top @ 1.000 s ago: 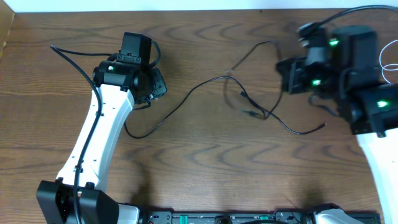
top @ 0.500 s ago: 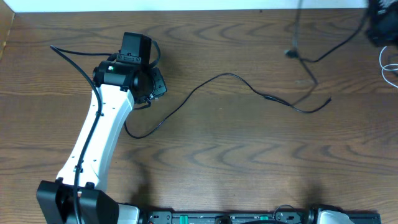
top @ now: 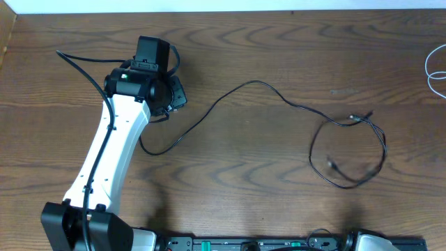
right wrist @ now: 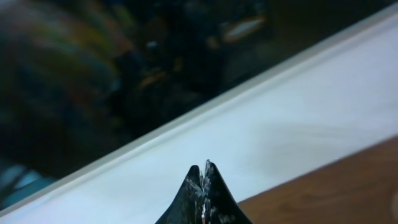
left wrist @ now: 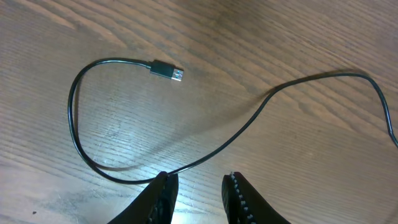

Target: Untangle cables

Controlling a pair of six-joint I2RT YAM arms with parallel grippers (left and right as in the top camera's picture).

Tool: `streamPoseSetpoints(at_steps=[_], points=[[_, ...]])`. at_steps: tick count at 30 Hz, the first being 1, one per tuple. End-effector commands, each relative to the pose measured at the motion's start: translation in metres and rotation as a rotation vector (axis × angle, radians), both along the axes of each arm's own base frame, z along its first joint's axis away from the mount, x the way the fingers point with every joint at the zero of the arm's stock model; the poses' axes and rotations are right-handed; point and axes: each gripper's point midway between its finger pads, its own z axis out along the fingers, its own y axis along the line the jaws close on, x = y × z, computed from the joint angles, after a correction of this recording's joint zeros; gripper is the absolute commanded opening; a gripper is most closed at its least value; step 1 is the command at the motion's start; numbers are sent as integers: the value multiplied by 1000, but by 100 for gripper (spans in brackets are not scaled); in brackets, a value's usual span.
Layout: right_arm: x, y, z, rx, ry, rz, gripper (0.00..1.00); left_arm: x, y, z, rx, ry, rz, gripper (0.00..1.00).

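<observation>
Black cable (top: 259, 84) overhead: one end curls beside the left arm (top: 111, 153), the run crosses the surface (top: 230, 42) and ends at right, where a second black cable lies in a loose loop (top: 348, 183) that seems to cross itself. White cable (top: 433, 70) sits at the far right edge, well apart. The right arm is out of frame.

Left wrist: left gripper (left wrist: 199, 180) is narrowly parted and holds nothing. The cable (left wrist: 261, 109) passes just beside its left finger, not between the fingers, and the plug (left wrist: 166, 70) lies ahead. Risk: closing here misses or flicks the thin cord.

Right wrist: right gripper (right wrist: 203, 171) is pinched together and empty, aimed at a white ledge (right wrist: 298, 124) off the surface. Risk: pulling the second black cable tight cinches the right loop into a knot, and white may slide off the edge.
</observation>
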Motion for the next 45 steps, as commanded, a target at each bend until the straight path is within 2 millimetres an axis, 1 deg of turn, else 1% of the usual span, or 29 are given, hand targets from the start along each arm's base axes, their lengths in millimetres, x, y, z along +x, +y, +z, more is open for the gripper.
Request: streamPoseSetpoints(at_steps=[1,3,4,7,9,11,14,16,17,18,19,20,21,22,23,26,28,31,32,33,35,39,42,45], points=[[21,-51,-24,-108,91,-245,1,0,2,-4,15,11,1,30],[35,-60,-40,-156,149,-265,1,0,2,-4,15,11,1,30],[41,-61,-50,-174,186,-249,1,0,2,-4,15,11,1,30],[54,-54,-100,-157,355,-174,1,0,2,-4,14,12,1,30],[55,-45,-136,-122,479,-106,2,0,2,-4,15,12,1,30],[48,-30,-178,-70,638,-18,7,0,2,-4,15,12,1,30],[30,-21,-230,-11,866,32,17,0,2,-4,15,13,1,30],[15,-20,-263,11,1022,39,25,0,2,-4,15,13,1,30],[3,-25,-287,7,1144,21,27,0,2,-5,14,14,1,30],[-3,-29,-301,-4,1212,9,28,-1,2,-5,15,16,1,30],[-6,-31,-311,-17,1253,11,29,-1,2,-5,15,17,1,30],[-7,-32,-325,-31,1297,22,33,-1,2,-5,15,17,1,30],[-7,-32,-345,-39,1344,53,37,-1,2,-5,15,17,1,30],[-8,-29,-360,-44,1376,90,38,-1,2,-5,14,17,1,30],[-9,-27,-372,-48,1400,117,41,-1,2,-5,14,17,1,30],[-11,-22,-409,-61,1453,193,44,-2,0,-5,8,20,-2,30],[-12,-14,-433,-110,1454,313,49,-3,1,-6,9,26,-2,30],[-14,-14,-452,-173,1459,372,49,-3,1,-5,9,26,-2,30],[-16,-19,-458,-198,1469,364,51,-3,1,-5,9,26,-2,30],[-19,-29,-467,-243,1490,325,53,-3,1,-5,9,26,-2,30],[-23,-35,-480,-318,1506,342,56,-3,1,-5,9,26,-2,30],[-30,-35,-510,-495,1493,492,57,-3,1,-5,9,26,-2,30],[-29,-36,-524,-577,1462,549,54,-3,1,-5,9,25,-2,30],[-22,-38,-529,-594,1430,532,55,-3,1,-5,10,25,-2,30]])
